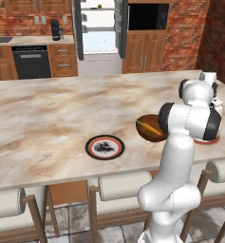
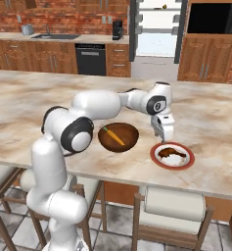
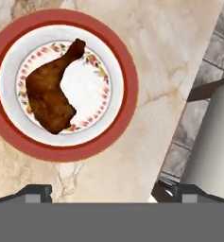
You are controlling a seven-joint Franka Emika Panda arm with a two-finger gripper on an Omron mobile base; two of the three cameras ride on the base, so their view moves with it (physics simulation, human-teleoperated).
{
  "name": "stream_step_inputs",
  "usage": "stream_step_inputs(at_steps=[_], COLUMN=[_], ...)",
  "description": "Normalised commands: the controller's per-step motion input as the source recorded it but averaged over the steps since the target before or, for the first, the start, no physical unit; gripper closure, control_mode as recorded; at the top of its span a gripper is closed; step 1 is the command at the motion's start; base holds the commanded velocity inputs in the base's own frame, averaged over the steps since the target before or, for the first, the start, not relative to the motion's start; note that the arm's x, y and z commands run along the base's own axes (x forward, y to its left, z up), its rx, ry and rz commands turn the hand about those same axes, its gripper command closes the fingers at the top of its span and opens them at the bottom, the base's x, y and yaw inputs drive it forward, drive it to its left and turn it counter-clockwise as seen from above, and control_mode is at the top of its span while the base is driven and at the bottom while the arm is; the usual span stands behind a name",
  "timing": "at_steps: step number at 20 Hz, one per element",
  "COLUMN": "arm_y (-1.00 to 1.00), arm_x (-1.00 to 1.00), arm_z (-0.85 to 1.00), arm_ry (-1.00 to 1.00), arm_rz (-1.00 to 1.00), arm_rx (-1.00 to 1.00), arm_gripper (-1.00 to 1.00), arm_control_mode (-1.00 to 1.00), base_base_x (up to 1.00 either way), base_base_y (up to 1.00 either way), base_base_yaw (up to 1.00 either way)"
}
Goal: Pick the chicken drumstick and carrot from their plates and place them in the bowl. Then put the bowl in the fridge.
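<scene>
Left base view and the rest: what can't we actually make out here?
- Drumstick plate in the left base view: mostly hidden by the arm; drumstick unseen there.
- Gripper in the right base view: jaws too small to judge.
- Fridge: top cut off by the frame edge; shelf contents too small.
- Dark-patterned plate: centre pattern blurred.
- Carrot in the bowl: leafy top indistinct.

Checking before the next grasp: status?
Gripper open, above the red-rimmed white plate. Brown chicken drumstick on that plate, ungrasped. Slim orange carrot in the glossy brown bowl. Nothing in the way.
</scene>
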Motion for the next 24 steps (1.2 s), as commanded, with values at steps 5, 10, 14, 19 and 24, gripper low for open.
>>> stream_step_inputs(at_steps=[5, 10, 14, 19, 24], arm_y=[-0.37, -0.30, -0.15, -0.08, 0.00], arm_x=[0.20, 0.18, 0.12, 0.15, 0.23], arm_z=[-0.25, -0.28, -0.30, -0.35, -0.37], arm_ry=[-0.02, 0.00, 0.00, 0.00, 0.00], arm_rz=[-0.42, -0.36, -0.23, -0.09, 0.02], arm_rx=[0.02, 0.05, 0.06, 0.01, 0.00], arm_gripper=[-1.00, -1.00, -1.00, -1.00, -1.00], arm_control_mode=[-1.00, -1.00, -1.00, -1.00, -1.00], base_base_x=[0.00, 0.00, 0.00, 0.00, 0.00], base_base_y=[0.00, 0.00, 0.00, 0.00, 0.00], base_base_yaw=[0.00, 0.00, 0.00, 0.00, 0.00])
